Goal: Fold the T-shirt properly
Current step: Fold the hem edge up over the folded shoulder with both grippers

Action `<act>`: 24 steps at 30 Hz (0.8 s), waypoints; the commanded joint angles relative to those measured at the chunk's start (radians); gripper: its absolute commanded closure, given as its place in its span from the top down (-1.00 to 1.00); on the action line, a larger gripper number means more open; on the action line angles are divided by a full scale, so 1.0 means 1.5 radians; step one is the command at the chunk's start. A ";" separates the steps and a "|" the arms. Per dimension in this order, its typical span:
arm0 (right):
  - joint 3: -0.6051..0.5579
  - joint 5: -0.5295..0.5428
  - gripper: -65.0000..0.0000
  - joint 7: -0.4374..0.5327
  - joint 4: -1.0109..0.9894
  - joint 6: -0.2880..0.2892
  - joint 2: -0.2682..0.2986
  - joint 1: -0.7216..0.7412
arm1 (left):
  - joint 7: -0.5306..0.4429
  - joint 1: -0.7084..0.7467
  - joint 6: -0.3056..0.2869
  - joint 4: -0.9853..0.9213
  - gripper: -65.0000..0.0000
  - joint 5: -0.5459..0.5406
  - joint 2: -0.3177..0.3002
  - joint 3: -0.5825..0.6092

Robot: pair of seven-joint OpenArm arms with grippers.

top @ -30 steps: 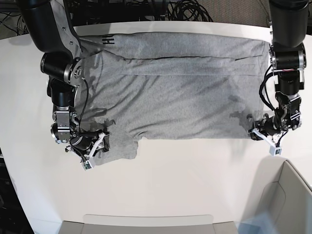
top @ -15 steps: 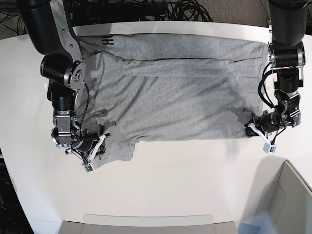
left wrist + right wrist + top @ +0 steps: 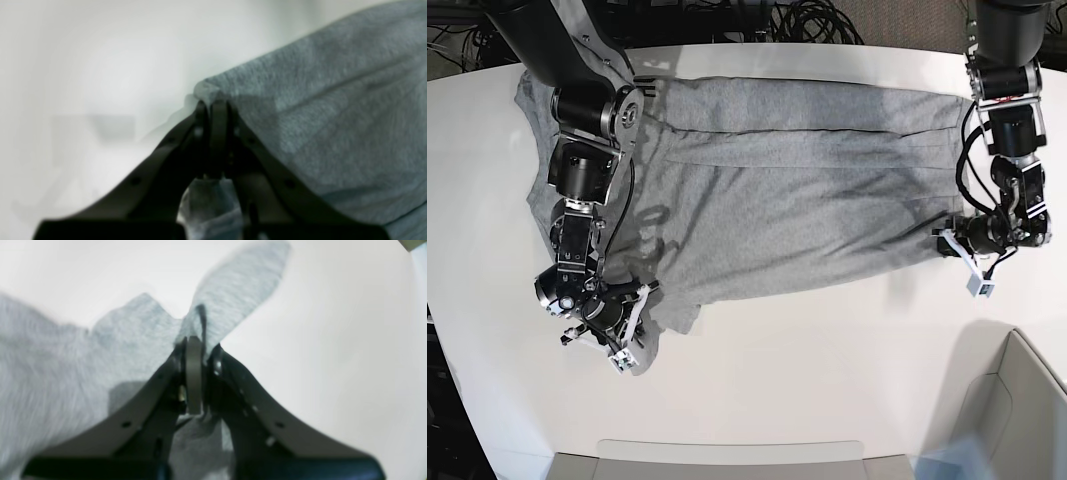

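Note:
The heather-grey T-shirt (image 3: 797,190) lies spread on the white table (image 3: 827,350), with some lettering showing beside my right arm. My right gripper (image 3: 630,322), on the left of the base view, is shut on the shirt's near left corner by the sleeve. In the right wrist view the right gripper (image 3: 196,343) pinches a fold of the shirt (image 3: 66,356). My left gripper (image 3: 955,243), on the right of the base view, is shut on the shirt's near right corner. In the left wrist view the left gripper (image 3: 213,106) holds the corner of the shirt (image 3: 333,116).
A grey bin (image 3: 1017,400) stands at the near right corner. A flat grey tray (image 3: 727,460) lies along the near edge. Cables (image 3: 807,20) hang behind the table's far edge. My right arm's upper links (image 3: 587,110) reach over the shirt's left side.
My right arm has swung inward over the shirt and its gripper has moved nearer. My left gripper has moved slightly farther. The shirt has shifted and the lettering still shows in part.

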 commanded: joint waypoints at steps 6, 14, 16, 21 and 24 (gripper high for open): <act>0.000 0.007 -1.00 -0.013 0.074 0.003 0.005 -0.026 | 0.045 0.064 -0.003 0.178 -1.00 -0.005 -0.011 -0.016; 0.000 0.008 -1.00 -0.013 0.190 0.003 -0.007 -0.121 | 0.097 0.139 -0.004 0.286 -1.00 -0.005 -0.013 -0.093; 0.001 0.020 -1.00 -0.014 0.226 0.003 -0.015 -0.145 | 0.112 0.153 -0.004 0.320 -1.00 -0.005 -0.013 -0.096; -0.004 0.087 -1.00 -0.091 0.323 0.008 -0.013 -0.196 | 0.119 0.187 -0.004 0.375 -1.00 -0.005 -0.013 -0.096; 0.000 0.122 -1.00 -0.143 0.373 0.016 -0.012 -0.210 | 0.119 0.197 -0.004 0.381 -1.00 -0.005 -0.013 -0.096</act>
